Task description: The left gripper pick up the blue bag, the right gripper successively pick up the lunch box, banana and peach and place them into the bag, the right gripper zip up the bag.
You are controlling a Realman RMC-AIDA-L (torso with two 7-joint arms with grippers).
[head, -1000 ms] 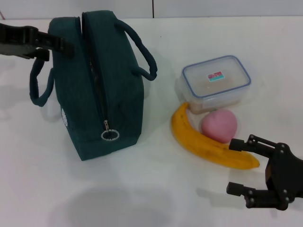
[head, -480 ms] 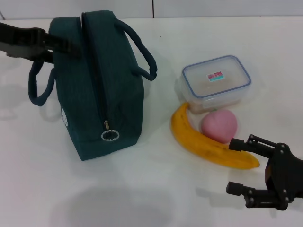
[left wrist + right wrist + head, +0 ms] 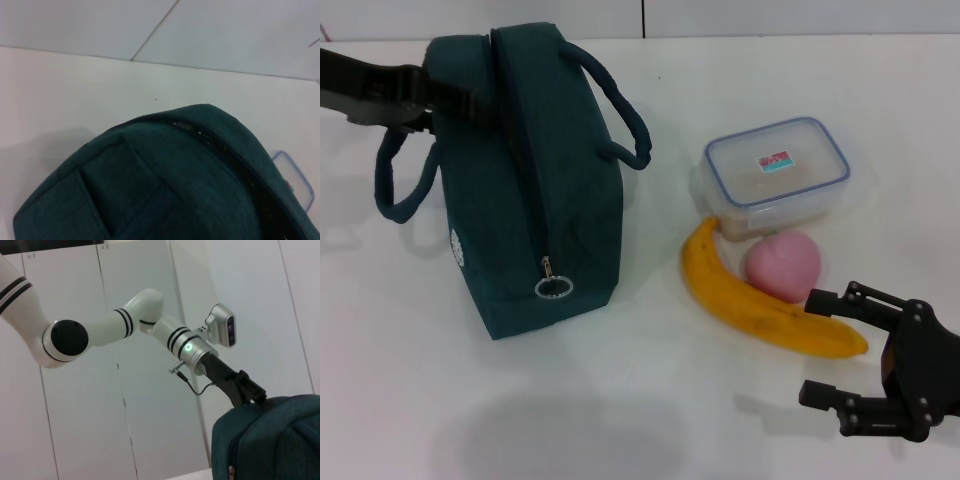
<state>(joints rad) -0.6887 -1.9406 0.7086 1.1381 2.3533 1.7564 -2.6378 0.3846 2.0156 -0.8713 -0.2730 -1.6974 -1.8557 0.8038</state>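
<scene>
The blue bag (image 3: pixel 530 180) stands upright on the white table with its top zipper open and the ring pull (image 3: pixel 552 288) hanging at the near end. My left gripper (image 3: pixel 440 100) reaches in from the left and sits against the bag's upper left side, just above its left handle (image 3: pixel 392 185). The wrist views show the same bag (image 3: pixel 165 190) and the same contact at the bag's top (image 3: pixel 247 390). To the right lie the lunch box (image 3: pixel 777 170), the banana (image 3: pixel 740 295) and the peach (image 3: pixel 782 265). My right gripper (image 3: pixel 818 348) rests open by the banana's near end, holding nothing.
The lunch box, peach and banana lie close together, touching or nearly so. White table (image 3: pixel 620 400) spreads in front of the bag. A corner of the lunch box (image 3: pixel 295 175) shows past the bag in the left wrist view. A white wall stands behind.
My left gripper has edged slightly right at the bag's upper left side, and the left handle has shifted slightly. The right gripper and the food items have not moved.
</scene>
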